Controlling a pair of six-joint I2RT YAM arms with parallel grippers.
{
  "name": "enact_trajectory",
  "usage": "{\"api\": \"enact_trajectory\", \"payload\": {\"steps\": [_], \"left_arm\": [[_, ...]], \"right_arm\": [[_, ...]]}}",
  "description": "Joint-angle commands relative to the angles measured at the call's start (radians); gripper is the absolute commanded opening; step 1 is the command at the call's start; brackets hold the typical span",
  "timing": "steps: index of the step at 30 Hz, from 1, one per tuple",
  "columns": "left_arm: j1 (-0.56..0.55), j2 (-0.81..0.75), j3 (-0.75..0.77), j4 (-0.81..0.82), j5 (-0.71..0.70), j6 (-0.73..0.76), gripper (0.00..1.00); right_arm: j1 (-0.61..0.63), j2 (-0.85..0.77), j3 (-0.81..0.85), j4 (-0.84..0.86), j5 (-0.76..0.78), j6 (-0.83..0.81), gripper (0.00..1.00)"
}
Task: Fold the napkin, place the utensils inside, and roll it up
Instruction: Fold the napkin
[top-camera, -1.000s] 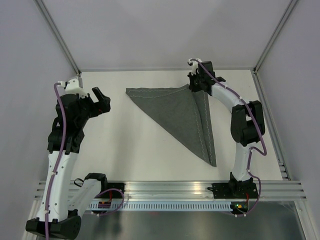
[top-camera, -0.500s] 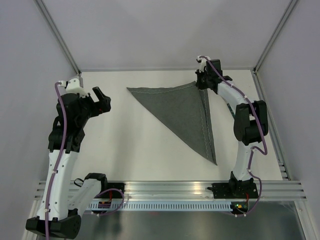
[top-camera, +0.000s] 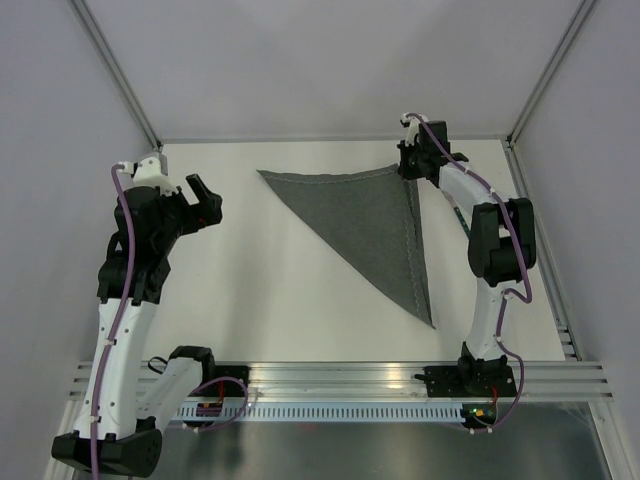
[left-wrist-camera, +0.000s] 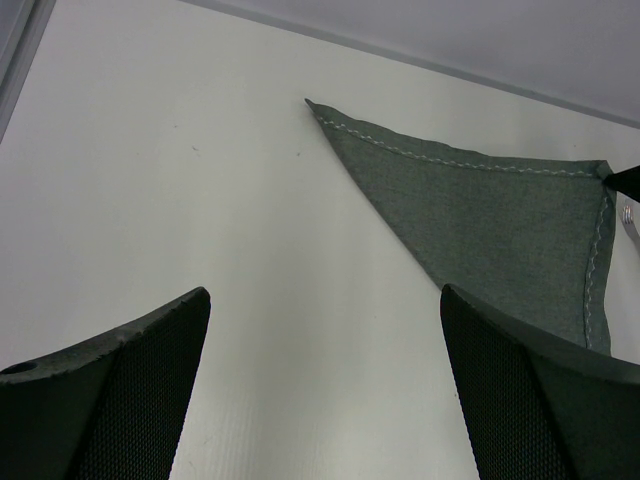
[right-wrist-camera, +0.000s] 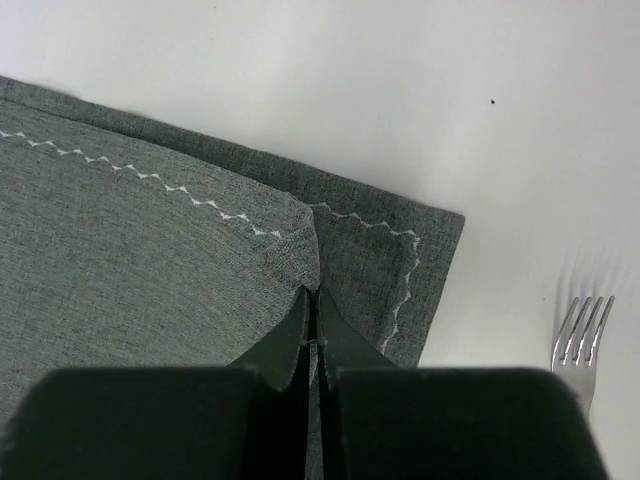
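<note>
Firmly, R hand (right-wrist-camera: 312, 295) pinches folded napkin (right-wrist-camera: 150, 260) corner; fork (right-wrist-camera: 580, 335) near.

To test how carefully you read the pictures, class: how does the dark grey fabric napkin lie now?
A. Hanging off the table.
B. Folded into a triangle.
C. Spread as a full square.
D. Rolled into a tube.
B: the dark grey fabric napkin lies on the white table as a triangle, its stitched layers stacked at the corner pinched by the right pincer.
</note>
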Motion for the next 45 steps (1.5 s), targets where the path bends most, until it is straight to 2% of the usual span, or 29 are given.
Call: {"api": "enact_trajectory", "payload": {"steps": [1,31,45], "left_arm": [[0.003,0.003,-0.004,0.038,0.015,-0.013,1.0],[0.003,0.004,-0.007,0.038,0.014,-0.013,1.0],[0.003,0.006,-0.018,0.038,0.015,-0.013,1.0]], "right_arm": [[-0.013,0.007,0.033,0.039,-0.012,0.011,0.0],[-0.04,-0.013,0.052,0.039,-0.022,0.011,0.0],[-0.047,0.048,0.064,0.028,0.009,0.002,0.0]]}}
